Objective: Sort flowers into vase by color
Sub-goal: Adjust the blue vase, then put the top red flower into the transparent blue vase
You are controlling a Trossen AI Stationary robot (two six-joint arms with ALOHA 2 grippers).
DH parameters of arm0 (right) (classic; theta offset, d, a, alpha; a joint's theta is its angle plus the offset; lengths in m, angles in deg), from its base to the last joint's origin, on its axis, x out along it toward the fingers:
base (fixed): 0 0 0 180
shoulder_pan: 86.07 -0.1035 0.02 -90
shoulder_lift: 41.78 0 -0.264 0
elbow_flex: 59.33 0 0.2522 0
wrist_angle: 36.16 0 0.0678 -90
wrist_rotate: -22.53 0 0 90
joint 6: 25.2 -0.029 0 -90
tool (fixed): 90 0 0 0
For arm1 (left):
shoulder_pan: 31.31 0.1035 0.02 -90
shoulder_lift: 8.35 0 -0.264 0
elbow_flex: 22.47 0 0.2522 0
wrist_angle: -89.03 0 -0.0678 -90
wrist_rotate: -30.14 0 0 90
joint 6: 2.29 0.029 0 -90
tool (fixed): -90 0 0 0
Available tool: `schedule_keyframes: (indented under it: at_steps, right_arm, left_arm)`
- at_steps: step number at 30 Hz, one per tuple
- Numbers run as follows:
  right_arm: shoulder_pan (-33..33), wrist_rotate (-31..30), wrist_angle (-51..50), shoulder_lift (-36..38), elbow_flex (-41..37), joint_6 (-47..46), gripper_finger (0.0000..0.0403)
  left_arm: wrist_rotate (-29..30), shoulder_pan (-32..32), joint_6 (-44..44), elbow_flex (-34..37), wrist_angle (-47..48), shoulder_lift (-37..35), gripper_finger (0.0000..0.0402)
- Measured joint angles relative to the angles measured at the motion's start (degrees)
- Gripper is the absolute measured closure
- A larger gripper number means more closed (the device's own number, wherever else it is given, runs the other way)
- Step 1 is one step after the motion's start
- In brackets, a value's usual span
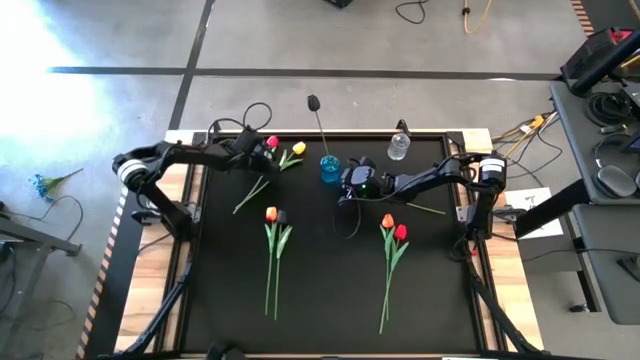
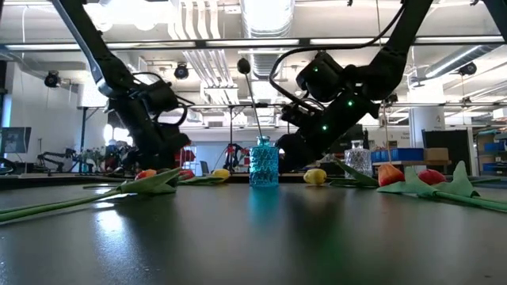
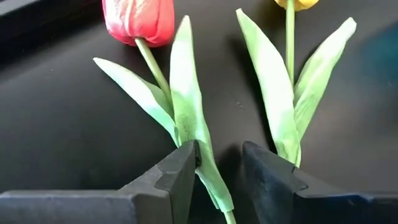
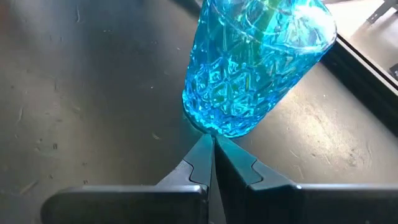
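On the left of the black bench [image 1: 320,300], the left end effector [image 3: 217,171] is sitting low over the red tulip [image 1: 271,143] near the far edge, its fingers [image 3: 177,177] parted and straddling the stem without clamping it. That red tulip and the yellow tulip [image 1: 298,149] just beside it are lying flat, heads pointing toward the far right and stems running diagonally back toward the near left. Nearer the middle, an orange tulip [image 1: 271,214] and a dark tulip [image 1: 281,216] are lying side by side, heads toward the far edge, long axes running nearly straight toward the near edge. At the centre back, the blue glass vase [image 1: 329,169] is standing upright, already holding one near-black flower [image 1: 313,102] whose thin stem is rising almost vertically, leaning slightly away. The right end effector [image 4: 211,149] is resting just beside the vase's base, fingers clenched together on nothing. A clear glass vase [image 1: 398,147] is standing farther right along the far edge. Right of centre, another orange tulip [image 1: 387,221] and a second red tulip [image 1: 401,232] are lying together, heads toward the far edge, stems stretching toward the near edge with a slight leftward lean.
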Motion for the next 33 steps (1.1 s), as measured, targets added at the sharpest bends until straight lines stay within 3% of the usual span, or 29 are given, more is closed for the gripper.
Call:
schedule_keyframes:
  at_steps: [4,11,21,26,33]
  right_arm:
    - [0.0,0.0,0.0,0.0,0.0,0.0,0.0391]
    - [0.0,0.0,0.0,0.0,0.0,0.6,0.0391]
    - [-0.6,0.0,-5.5,5.3,-0.1,2.6,0.0390]
    - [-1.5,0.8,-6.1,12.8,-1.2,3.4,0.0390]
    - [-2.3,7.5,7.7,17.0,-6.7,2.2,0.0391]
  left_arm:
    - [0.4,0.1,1.2,0.2,0.1,-1.3,0.0307]
    - [0.9,0.2,4.8,3.6,1.4,-7.2,0.0394]
    - [-0.5,0.2,4.9,8.4,1.3,-21.9,0.0401]
    - [-6.6,0.1,4.8,11.0,-3.0,-31.7,0.0401]
    - [-19.8,0.0,-0.1,20.3,-21.9,-42.0,0.0401]
